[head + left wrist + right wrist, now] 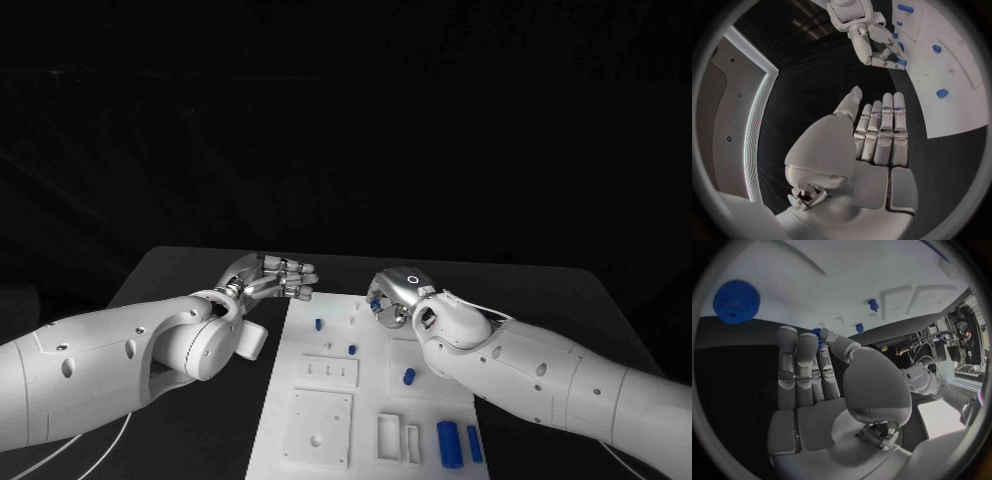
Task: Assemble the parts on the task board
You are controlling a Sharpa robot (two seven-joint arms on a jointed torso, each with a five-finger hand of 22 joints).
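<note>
- Head view: task board (325,400) is lying mid-desk (173,265); right robot hand (392,300) is pinching a small blue part (374,303) over its far edge.
- Left wrist view: left robot hand (879,135) is hovering empty, fingers extended, beside the board.
- Right wrist view: blue gear (736,301) is sitting on the board.

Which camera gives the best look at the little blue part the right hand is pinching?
The left wrist view: the blue part shows clearly at the right hand fingertips. The head view shows it small, partly hidden. The right wrist view shows just a sliver behind the fingers.
</note>
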